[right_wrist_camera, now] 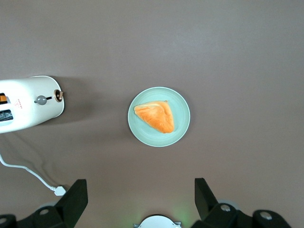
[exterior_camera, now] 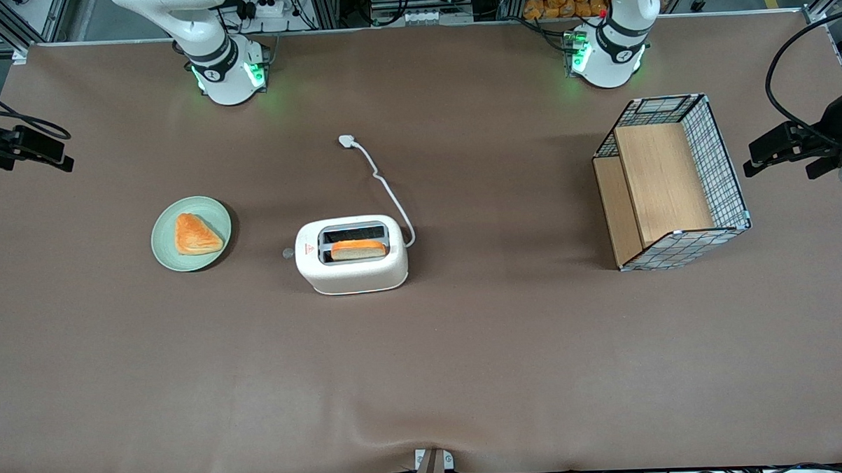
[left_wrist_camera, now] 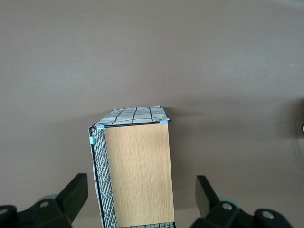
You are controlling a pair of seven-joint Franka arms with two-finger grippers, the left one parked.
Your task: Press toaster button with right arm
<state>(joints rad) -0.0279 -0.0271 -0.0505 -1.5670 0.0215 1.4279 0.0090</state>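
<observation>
A brown mat covers the counter [exterior_camera: 467, 368]; metal framing and cables crowd its farthest edge. The toaster [exterior_camera: 351, 255] stands mid-counter with a bread slice [exterior_camera: 358, 249] in its nearer slot. The toaster button [right_wrist_camera: 42, 99] juts from the short end facing a green plate [exterior_camera: 191, 233] holding a pastry [exterior_camera: 197, 234]. The pincer [right_wrist_camera: 140, 199] hangs high above the plate, fingers spread wide, empty, only partly visible. A wire basket [exterior_camera: 673, 181] sits toward the parked arm's end.

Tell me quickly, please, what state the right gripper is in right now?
Right gripper: open, holding nothing, high above the plate, well away from the toaster button.
</observation>
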